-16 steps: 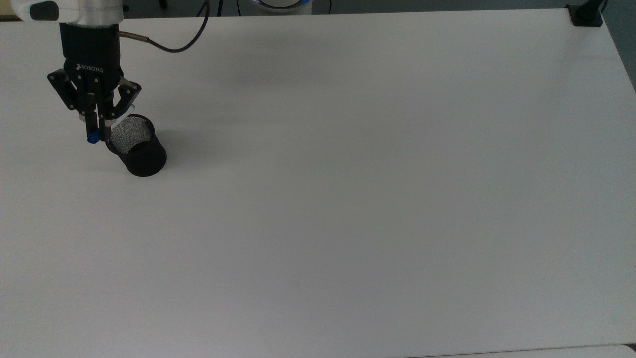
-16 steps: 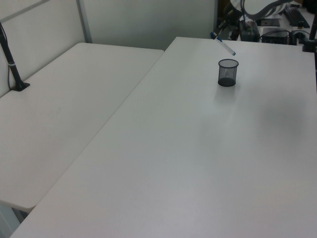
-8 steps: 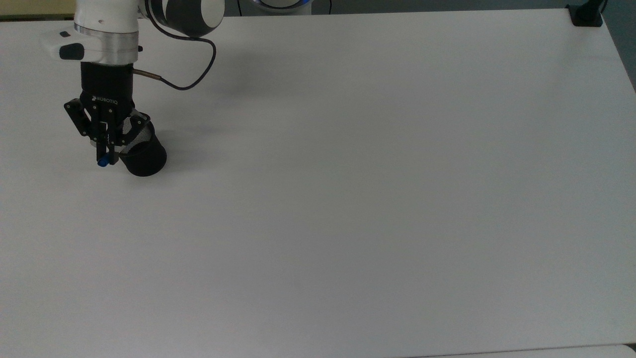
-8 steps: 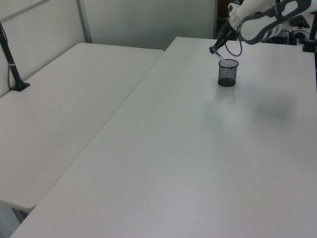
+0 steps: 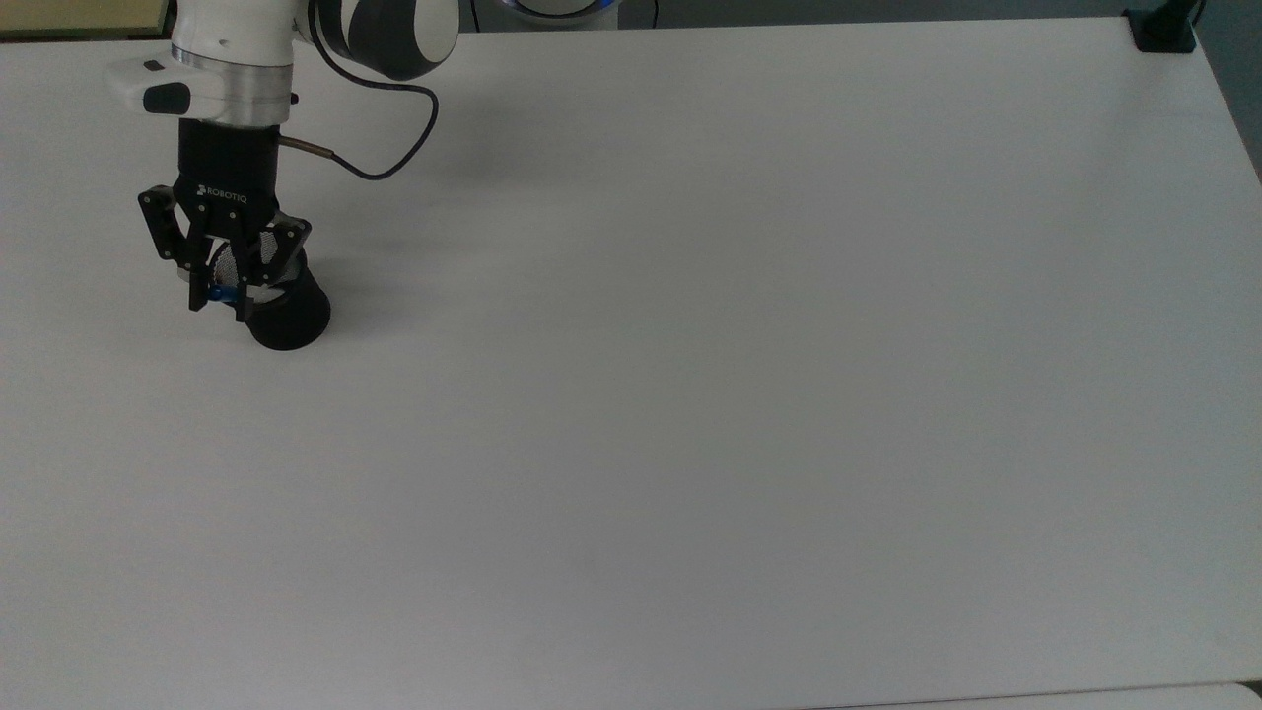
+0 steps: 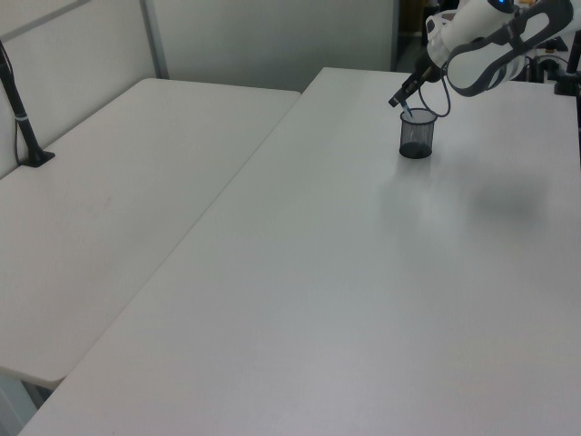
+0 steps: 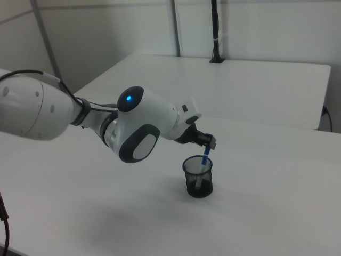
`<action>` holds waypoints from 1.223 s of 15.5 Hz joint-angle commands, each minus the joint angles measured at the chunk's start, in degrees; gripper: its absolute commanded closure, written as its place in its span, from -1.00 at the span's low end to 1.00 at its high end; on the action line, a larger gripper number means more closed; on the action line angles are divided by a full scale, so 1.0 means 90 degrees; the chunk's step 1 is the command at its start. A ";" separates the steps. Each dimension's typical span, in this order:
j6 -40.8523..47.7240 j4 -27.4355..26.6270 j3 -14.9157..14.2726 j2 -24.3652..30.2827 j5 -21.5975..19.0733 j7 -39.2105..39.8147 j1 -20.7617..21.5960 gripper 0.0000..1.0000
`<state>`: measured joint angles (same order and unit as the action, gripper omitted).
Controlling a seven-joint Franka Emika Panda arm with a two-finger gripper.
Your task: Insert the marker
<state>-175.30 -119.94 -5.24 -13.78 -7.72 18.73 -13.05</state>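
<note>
Release is the step we judge to be in hand, and doing it well depends mostly on the white arm [image 7: 138, 125]. It reaches down at a slant, and its gripper [image 5: 221, 308] hangs right over the mouth of the black mesh cup [image 7: 198, 181]. In the top view the jaws stand narrowly parted with a slip of blue between them, so we read them as no longer clamping. The marker [image 7: 205, 158] stands inside the cup, leaning on the rim at the right view's right, its blue upper end poking up just under the fingertips. From here we would draw the gripper straight up along the marker's own lean, slowly. A sideways move could catch the blue end and tip the light cup, which sits free on the table. We would also watch that the marker does not cling to a finger pad and ride up with it. The room has pale partition walls. In it the wide white table [image 5: 739, 394] is bare apart from the cup, and a second white table [image 6: 118, 182] adjoins it on the left view's left. A black post [image 6: 20, 109] is clamped at that second table's far edge. A thin dark cable [image 5: 394, 138] loops off the wrist.
</note>
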 commanded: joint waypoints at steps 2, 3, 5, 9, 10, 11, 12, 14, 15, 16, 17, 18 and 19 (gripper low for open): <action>0.0237 -0.0179 -0.0013 0.0543 -0.0148 -0.0333 0.0034 -1.00; 0.0587 -0.0112 -0.0013 0.0690 -0.0148 -0.0333 0.0043 -1.00; 0.1785 0.0190 -0.0013 0.0973 -0.0119 -0.0294 0.0034 -1.00; 0.4432 0.1371 -0.0052 0.1101 -0.0021 -0.0274 -0.0034 -1.00; 0.5048 0.1683 -0.0043 0.1101 -0.0021 -0.0265 -0.0102 -1.00; 0.5624 0.1937 -0.0052 0.1101 -0.0011 -0.0274 -0.0103 -1.00; 0.6191 0.2162 -0.0052 0.1130 -0.0001 -0.0274 -0.0103 -1.00; 0.7353 0.2612 -0.0052 0.1227 0.0009 -0.0323 -0.0035 -1.00; 0.7890 0.2788 -0.0052 0.1286 -0.0001 -0.0342 -0.0015 -1.00; 0.8379 0.2963 -0.0043 0.1316 0.0008 -0.0381 0.0004 -1.00; 0.8799 0.3159 -0.0043 0.1326 -0.0001 -0.0517 0.0082 -1.00; 0.9152 0.3306 -0.0052 0.1374 0.0008 -0.0760 0.0237 -1.00; 0.9329 0.3346 -0.0052 0.1442 0.0009 -0.1091 0.0374 -1.00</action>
<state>-98.92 -92.95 -5.28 -2.13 -7.88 15.32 -13.32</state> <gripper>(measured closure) 0.000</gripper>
